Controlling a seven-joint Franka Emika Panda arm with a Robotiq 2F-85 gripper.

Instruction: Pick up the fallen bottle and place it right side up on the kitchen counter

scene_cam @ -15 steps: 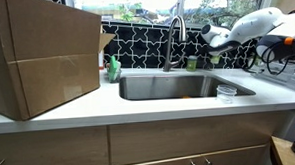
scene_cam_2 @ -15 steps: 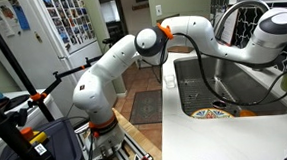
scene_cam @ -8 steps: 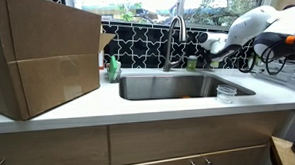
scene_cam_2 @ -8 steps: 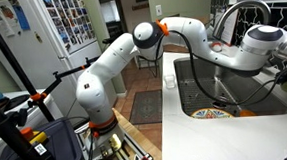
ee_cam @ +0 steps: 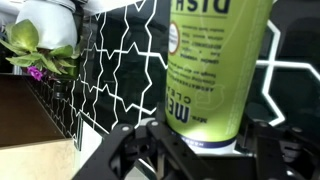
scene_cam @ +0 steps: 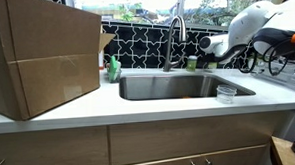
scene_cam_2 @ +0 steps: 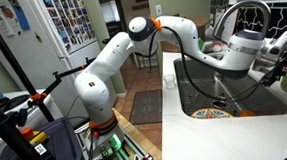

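Your gripper (ee_cam: 200,150) has its dark fingers either side of the slim yellow-green plastic bottle (ee_cam: 215,65), which stands upright between them, though I can't tell whether they're clamped. You look to be at the placing step: next, settle it on the long white kitchen counter (scene_cam: 138,105) behind the steel sink (scene_cam: 173,86), then let go. Your arm reaches across that sink, wrist roughly level.

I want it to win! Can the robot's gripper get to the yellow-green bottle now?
Probably yes. In the wrist view the bottle stands close up between the gripper fingers, with nothing in between, though whether they touch it isn't clear.
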